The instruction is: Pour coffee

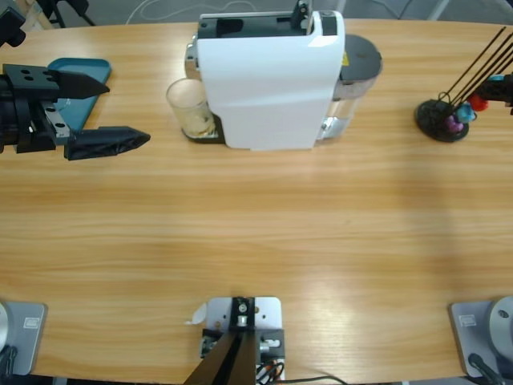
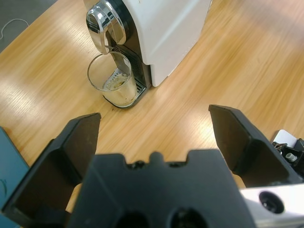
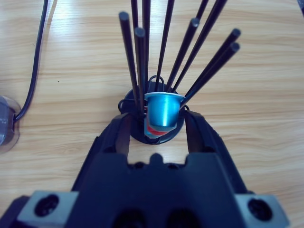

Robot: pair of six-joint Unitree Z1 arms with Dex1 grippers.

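Under the white coffee machine spout, my clear glass cup holds shallow tan coffee; left gripper, jaws wide, must close on it, while right gripper stands open around a blue capsule.

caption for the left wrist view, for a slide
Open left gripper faces a glass of coffee under the white machine's spout.

White machine well ahead of the left gripper, across bare wooden table. Teal tray partly beneath that gripper. Black rod rack right at the right gripper, 1 blue capsule foremost, 1 red capsule just under it. Black cable off to its left.
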